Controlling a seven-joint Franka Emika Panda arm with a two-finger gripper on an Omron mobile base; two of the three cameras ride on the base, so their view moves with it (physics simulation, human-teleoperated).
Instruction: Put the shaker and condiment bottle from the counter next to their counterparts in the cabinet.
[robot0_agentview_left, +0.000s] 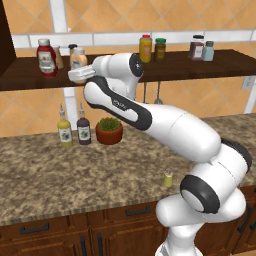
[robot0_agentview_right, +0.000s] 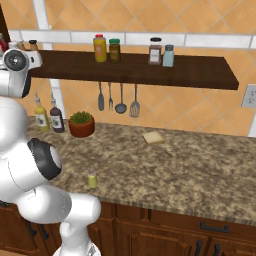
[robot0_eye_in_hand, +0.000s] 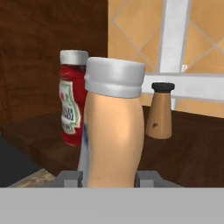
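Hand view puts the condiment bottle (robot0_eye_in_hand: 113, 131) right in front of me, upright, its white cap on top and its lower body sitting between the two grey finger tips of my gripper (robot0_eye_in_hand: 109, 178), which is clamped onto the bottle at both sides. Just behind it to the left stands the red ketchup bottle (robot0_eye_in_hand: 72, 103), partly hidden by the peach body, and to the right, a little apart, the slim brown wooden shaker (robot0_eye_in_hand: 159, 111) with its dark top. All of it stands over the dark wooden board of the cabinet (robot0_eye_in_hand: 39, 135).

From the left base view I see my arm reaching up to the left end of the shelf (robot0_agentview_left: 210, 65), the hand level with the board, and the peach bottle (robot0_agentview_left: 78, 58) standing near the ketchup (robot0_agentview_left: 46, 57). I cannot tell from here whether its base rests on the wood. Further along the board stand a yellow bottle with a red cap (robot0_agentview_left: 145, 48), a dark green-lidded jar (robot0_agentview_left: 160, 49), a dark jar (robot0_agentview_left: 196, 48) and the pale blue shaker (robot0_agentview_left: 208, 51).

Down on the granite counter (robot0_agentview_left: 60, 175) the small yellow-green shaker (robot0_agentview_left: 169, 177) stands upright near the front edge, well apart from the potted plant (robot0_agentview_left: 109, 130) and the two slim bottles (robot0_agentview_left: 74, 129) at the back wall
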